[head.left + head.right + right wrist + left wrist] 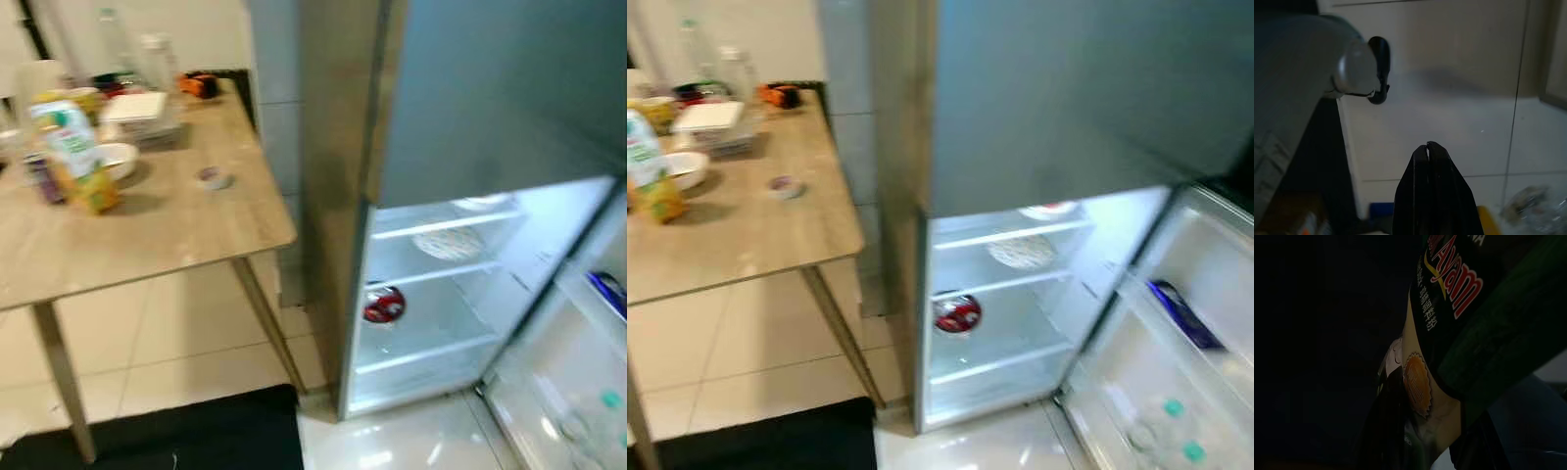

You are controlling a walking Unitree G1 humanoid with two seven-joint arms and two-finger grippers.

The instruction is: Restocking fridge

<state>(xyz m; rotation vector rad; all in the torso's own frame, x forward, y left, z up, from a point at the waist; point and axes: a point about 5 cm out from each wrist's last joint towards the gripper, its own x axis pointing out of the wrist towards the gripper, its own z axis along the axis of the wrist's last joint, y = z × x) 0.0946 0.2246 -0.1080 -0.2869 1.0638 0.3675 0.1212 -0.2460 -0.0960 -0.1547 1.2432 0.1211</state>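
The fridge (pixel 460 117) stands with its lower door (pixel 1176 343) swung open beside a wooden table (pixel 186 235). A red round container (pixel 384 305) sits on a middle shelf, a plate (pixel 448 242) on the shelf above. A juice carton (pixel 73 157) stands on the table. The left gripper (pixel 1415 431) holds a dark green "Ayam" packet (pixel 1464 308) close against its camera. The right gripper (pixel 1428 147) has its fingers pressed together, empty, above pale floor tiles.

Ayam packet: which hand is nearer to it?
Left. The Ayam packet sits close before the left wrist camera; the right hand hangs closed, pointing at floor tiles, apart from it.
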